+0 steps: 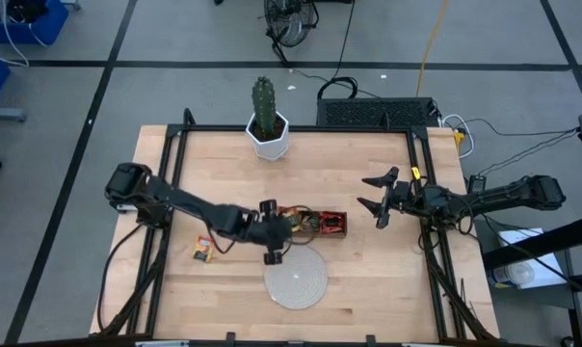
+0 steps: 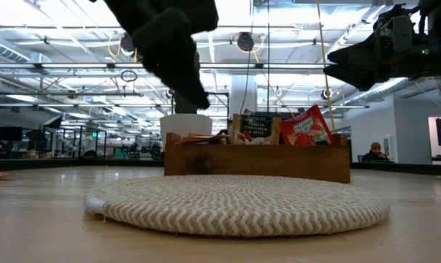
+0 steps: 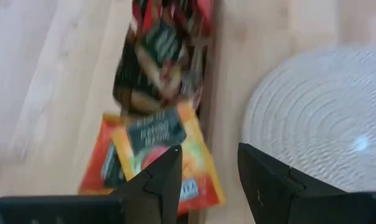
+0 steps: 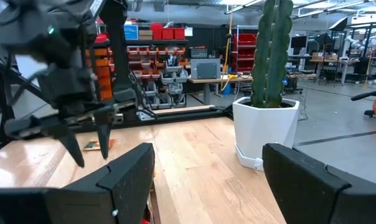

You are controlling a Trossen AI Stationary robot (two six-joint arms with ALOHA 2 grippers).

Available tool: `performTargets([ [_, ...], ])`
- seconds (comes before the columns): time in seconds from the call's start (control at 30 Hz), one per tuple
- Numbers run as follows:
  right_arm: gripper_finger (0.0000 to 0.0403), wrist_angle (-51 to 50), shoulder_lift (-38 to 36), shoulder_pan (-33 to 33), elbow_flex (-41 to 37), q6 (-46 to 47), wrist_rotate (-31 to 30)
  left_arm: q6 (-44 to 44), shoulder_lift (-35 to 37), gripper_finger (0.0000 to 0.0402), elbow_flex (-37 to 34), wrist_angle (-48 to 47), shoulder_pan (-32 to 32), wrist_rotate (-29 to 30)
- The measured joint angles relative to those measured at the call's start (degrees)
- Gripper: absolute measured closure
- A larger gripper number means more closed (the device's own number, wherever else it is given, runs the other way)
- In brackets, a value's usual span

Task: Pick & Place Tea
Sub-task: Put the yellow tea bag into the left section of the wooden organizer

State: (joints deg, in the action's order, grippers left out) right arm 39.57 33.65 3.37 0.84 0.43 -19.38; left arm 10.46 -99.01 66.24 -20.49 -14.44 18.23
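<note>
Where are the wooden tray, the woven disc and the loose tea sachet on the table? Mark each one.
wooden tray [image 2: 293, 162]: low view, on its bare front wall.
woven disc [image 1: 296, 280]: high view, on the middle of its coiled top.
loose tea sachet [image 1: 203, 252]: high view, on the centre of its wrapper, lying apart from the tray.

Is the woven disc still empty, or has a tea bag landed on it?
Empty. The woven disc shows bare from above and at table height; sachets sit in the wooden tray.
</note>
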Motion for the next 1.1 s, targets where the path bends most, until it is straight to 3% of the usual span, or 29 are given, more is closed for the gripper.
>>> performTargets([
  [0.13,0.0125,0.02,0.01,-0.01,0.00,0.00,0.00,2.22,-2.45,0.0243,-0.02,-0.35,-2.76,5.88],
  [0.43,0.0125,0.00,0.00,0.01,0.00,0.00,-0.01,-5.03,-8.35,0.0243,-0.04,-0.46,-8.33,20.63],
  [1.1,0.0126,0.00,0.00,0.00,-0.02,0.00,-0.01,-1.23,-10.52,0.0243,-0.04,-3.98,-7.71,20.41],
])
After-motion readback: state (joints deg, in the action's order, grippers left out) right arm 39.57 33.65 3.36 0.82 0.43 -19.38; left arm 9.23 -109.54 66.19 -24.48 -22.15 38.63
